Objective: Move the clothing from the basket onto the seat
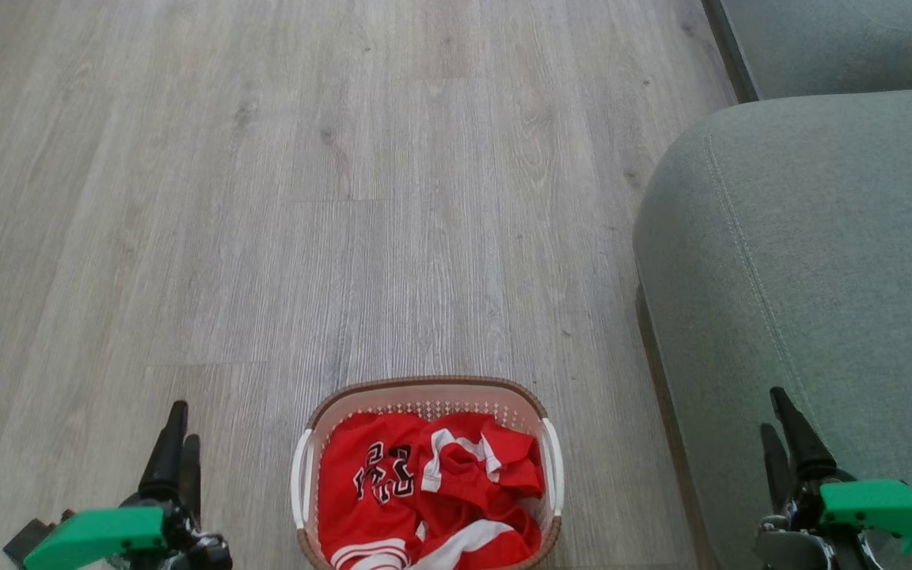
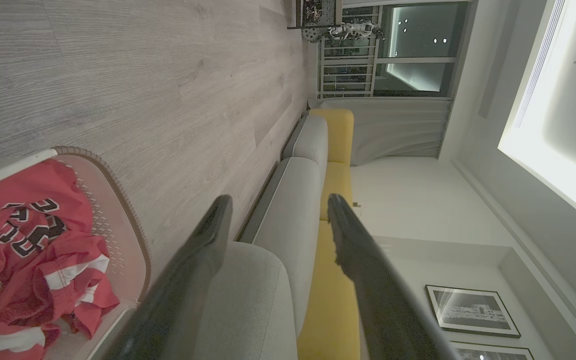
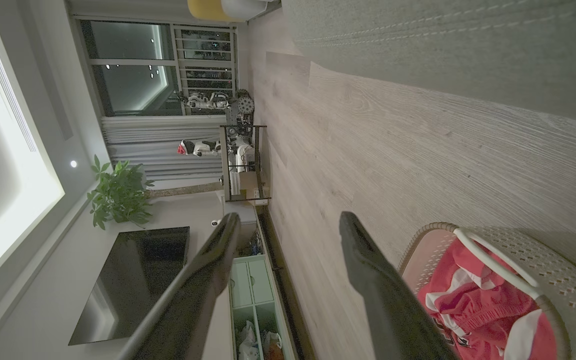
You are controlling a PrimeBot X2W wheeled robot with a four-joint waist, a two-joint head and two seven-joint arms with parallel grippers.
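So the red jersey (image 1: 424,491) is sitting all bunched up in the basket (image 1: 424,385), which is on the floor (image 1: 266,198) right in front of me between my two arms. The seat (image 1: 820,277) is off to my right, with a strip of bare floor between it and the basket. My left gripper (image 1: 184,423) and right gripper (image 1: 773,410) are both spread apart with nothing in them, one on each side of the basket, so nothing's picked up yet. What worries me is that the jersey is a crumpled heap, so if I pinch just one thin fold it could slip out halfway and land on the floor short of the seat. That basket also looks light and full of holes, so a finger going in too deep might catch the wall or a handle and drag or tip the whole thing
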